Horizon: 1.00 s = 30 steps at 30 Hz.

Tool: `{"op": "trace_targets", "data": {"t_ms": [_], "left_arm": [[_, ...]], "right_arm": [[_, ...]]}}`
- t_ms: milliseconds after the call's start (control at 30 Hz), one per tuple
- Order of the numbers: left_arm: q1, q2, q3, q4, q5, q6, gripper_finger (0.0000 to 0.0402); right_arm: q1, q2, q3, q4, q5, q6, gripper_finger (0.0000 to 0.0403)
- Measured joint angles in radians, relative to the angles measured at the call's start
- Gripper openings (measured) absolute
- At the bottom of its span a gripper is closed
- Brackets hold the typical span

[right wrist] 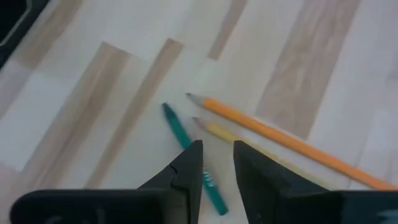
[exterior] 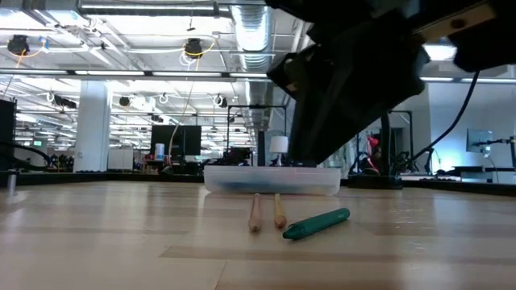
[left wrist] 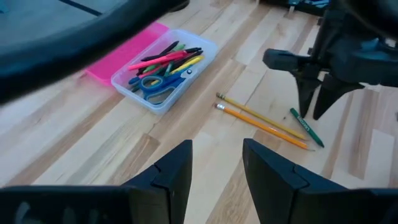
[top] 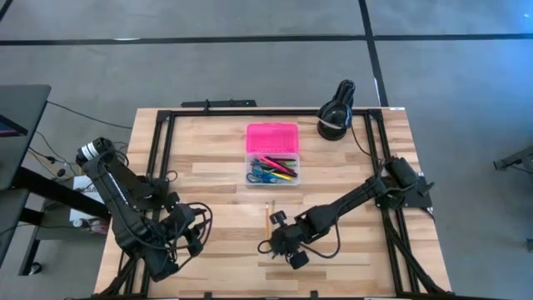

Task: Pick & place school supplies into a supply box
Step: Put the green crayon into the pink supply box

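Wooden tabletop [top: 216, 175] mostly cleared — box [top: 272, 155] held scissors [left wrist: 153, 85], pens. Two pencils [left wrist: 261, 120] and green crayon [right wrist: 189, 155] remained, near box. Right gripper [right wrist: 217, 163] hovered part-open over crayon, empty. Left gripper [left wrist: 216, 163] idle, open, empty.

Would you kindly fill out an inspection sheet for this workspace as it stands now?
Surface: wooden table, bare planks.
Job's things: supply box open, pink lid behind it, scissors and pens inside; two pencils and a green crayon lie loose on the table.
Clutter: black round device at the far edge.
Grippers: right gripper open above the crayon; left gripper open, waiting at the near left.
Cables: black loops by the left arm.
Surroundings: grey floor, open hall with ceiling lights.
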Motion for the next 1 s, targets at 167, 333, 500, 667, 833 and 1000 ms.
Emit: {"op": "trace_targets", "data": {"t_ms": [167, 333, 500, 667, 833, 1000], "left_arm": [[0.0, 0.0, 0.0, -0.001, 0.0, 0.0, 0.0137], [0.0, 0.0, 0.0, -0.003, 0.001, 0.0, 0.0137], [0.0, 0.0, 0.0, -0.004, 0.002, 0.0, 0.0137], [0.0, 0.0, 0.0, -0.004, 0.001, 0.0, 0.0137], [0.0, 0.0, 0.0, -0.004, 0.002, -0.002, 0.0137], [-0.004, 0.0, 0.0, -0.001, 0.008, -0.008, 0.0137]], "right_arm": [[-0.013, 0.019, -0.002, 0.01, -0.01, -0.013, 0.0114], [-0.003, 0.036, -0.002, 0.024, -0.023, -0.014, 0.0147], [0.001, 0.034, 0.0, 0.04, -0.019, -0.022, 0.0161], [0.0, 0.051, 0.001, 0.048, -0.019, -0.03, 0.0156], [0.012, 0.096, 0.001, 0.038, -0.031, -0.021, 0.0146], [0.025, 0.097, 0.001, 0.039, -0.01, -0.014, 0.0138]]}}
